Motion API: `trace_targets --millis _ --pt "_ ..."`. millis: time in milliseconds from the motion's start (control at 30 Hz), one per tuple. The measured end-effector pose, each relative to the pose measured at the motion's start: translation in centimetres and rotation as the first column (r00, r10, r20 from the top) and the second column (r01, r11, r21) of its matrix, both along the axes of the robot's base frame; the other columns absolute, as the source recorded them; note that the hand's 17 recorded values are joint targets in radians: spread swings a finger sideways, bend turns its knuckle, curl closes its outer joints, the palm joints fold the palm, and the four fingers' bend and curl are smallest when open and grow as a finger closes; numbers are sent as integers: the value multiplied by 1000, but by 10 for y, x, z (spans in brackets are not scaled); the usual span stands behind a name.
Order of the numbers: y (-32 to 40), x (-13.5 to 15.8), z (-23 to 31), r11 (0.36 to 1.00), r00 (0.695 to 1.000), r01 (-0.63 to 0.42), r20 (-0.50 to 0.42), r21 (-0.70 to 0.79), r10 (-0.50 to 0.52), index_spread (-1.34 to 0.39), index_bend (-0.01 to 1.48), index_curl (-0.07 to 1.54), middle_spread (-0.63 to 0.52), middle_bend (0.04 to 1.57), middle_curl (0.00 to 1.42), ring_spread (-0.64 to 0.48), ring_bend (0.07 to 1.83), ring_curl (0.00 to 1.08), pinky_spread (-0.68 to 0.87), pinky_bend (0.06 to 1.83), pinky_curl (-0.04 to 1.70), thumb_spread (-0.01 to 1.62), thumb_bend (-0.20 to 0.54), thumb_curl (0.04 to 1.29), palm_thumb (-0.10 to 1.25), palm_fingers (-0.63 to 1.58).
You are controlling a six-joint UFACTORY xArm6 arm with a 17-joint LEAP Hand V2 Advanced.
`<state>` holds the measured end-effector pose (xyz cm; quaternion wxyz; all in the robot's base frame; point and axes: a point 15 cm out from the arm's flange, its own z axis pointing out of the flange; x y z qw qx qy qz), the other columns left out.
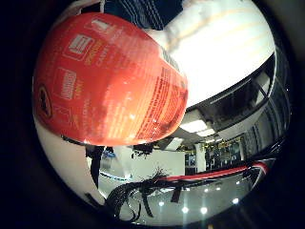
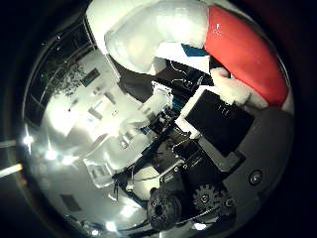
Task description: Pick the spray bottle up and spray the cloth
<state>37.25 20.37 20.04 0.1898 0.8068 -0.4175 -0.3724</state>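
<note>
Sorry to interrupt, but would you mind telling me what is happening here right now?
The robot hand has a red-labelled spray bottle right against its palm, with white fingers curled round it. The palm views look out at ceiling lights and the room, so the bottle seems lifted. A dark blue striped cloth can be seen at the edge of one view, but spraying cannot be confirmed.

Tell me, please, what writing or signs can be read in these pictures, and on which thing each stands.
Spray bottle, red label: boxed symbols and lines of pale print show, but all are too blurred and warped to read.
Hand: no writing shows on it.
Room beyond: no sign that can be read.
</note>
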Motion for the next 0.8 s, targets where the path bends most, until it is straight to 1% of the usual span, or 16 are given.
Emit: trace_targets --millis 133,233,367,467,633,800 --pt "5 1 4 999 1000 -15 15 40 15 -196 1143 710 -73 1349 612 -152 1493 579 -178 1010 1341 608 -20 904 1035 1195" --pt "16 6 11 995 998 -23 52 98 18 -196 1144 710 -73 1350 612 -152 1494 580 -178 1009 1345 602 -21 905 1032 1193" --pt "37 4 28 979 998 -25 63 201 12 -196 1144 710 -73 1351 612 -152 1494 580 -179 1005 1354 597 -20 907 1031 1193" --pt "60 4 43 956 996 -24 86 294 -2 -196 1144 710 -73 1350 612 -152 1494 580 -180 1003 1358 595 -20 907 1032 1194" --pt "103 0 70 906 986 -77 165 416 9 -197 1140 711 -73 1351 612 -152 1494 581 -181 1001 1363 581 -20 910 1044 1192" --pt "142 -1 92 828 984 -68 173 556 -35 -198 1138 713 -73 1351 612 -147 1494 581 -182 999 1367 575 -21 908 1045 1193"
